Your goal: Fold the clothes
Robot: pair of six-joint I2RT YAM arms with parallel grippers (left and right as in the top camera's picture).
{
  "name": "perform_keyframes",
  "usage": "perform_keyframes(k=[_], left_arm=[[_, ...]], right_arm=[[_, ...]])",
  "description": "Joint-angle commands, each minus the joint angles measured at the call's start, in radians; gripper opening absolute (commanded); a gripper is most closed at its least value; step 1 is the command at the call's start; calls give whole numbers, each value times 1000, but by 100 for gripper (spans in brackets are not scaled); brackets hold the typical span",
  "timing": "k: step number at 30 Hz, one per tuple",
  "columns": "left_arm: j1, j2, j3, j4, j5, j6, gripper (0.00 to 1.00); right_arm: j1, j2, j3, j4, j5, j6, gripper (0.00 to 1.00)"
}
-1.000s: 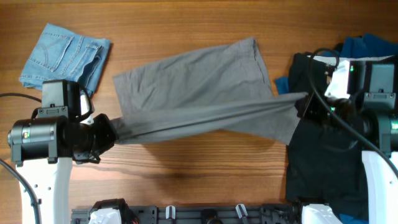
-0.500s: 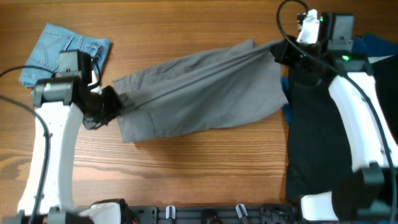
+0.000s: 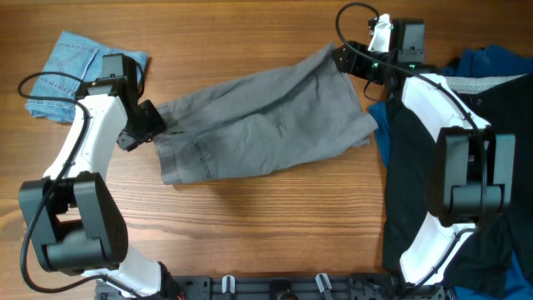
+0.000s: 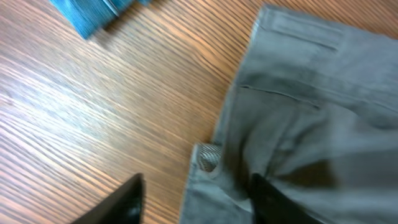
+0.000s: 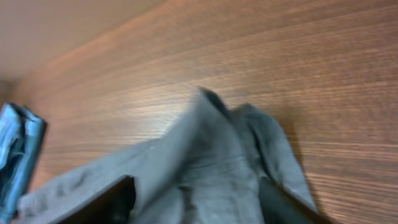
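The grey shorts [image 3: 266, 117] lie folded lengthwise across the middle of the wooden table. My left gripper [image 3: 148, 127] is at their left waistband end. In the left wrist view it [image 4: 196, 205] stands open, one finger over bare wood and the other over the waistband [image 4: 298, 124]. My right gripper [image 3: 343, 58] is at the shorts' far right corner. Its jaws [image 5: 196, 205] are open, with the grey cloth [image 5: 224, 155] lying loose between them. Folded light-blue denim shorts [image 3: 83, 71] sit at the far left. Black trousers [image 3: 425, 200] and a bright-blue garment [image 3: 491, 62] lie at the right.
A dark rack [image 3: 250, 287] runs along the table's front edge. Cables loop off both wrists. Bare wood [image 3: 250, 225] shows between the grey shorts and the front edge. The denim shorts' corner [image 4: 93, 12] lies close to my left gripper.
Both grippers carried the near edge of the grey shorts to the far side, folding them over. Both have since opened and let the cloth go.
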Motion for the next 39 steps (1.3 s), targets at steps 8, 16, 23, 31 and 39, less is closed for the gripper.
perform_keyframes(k=[8,16,23,31,39], left_arm=[[3,-26,3,-204,29,72,94],[3,-27,4,-6,50,115,93],[3,-27,127,-73,132,213,91],[3,-40,243,-247,277,339,91],[-16,-32,128,-287,300,331,4]], right_arm=[[-138,-74,17,-595,108,-67,68],[-137,-71,-73,-718,131,-143,70],[-142,-72,-95,-837,243,-30,4],[-153,-209,-28,-841,222,-137,47],[-44,-249,-39,-565,-8,-116,7]])
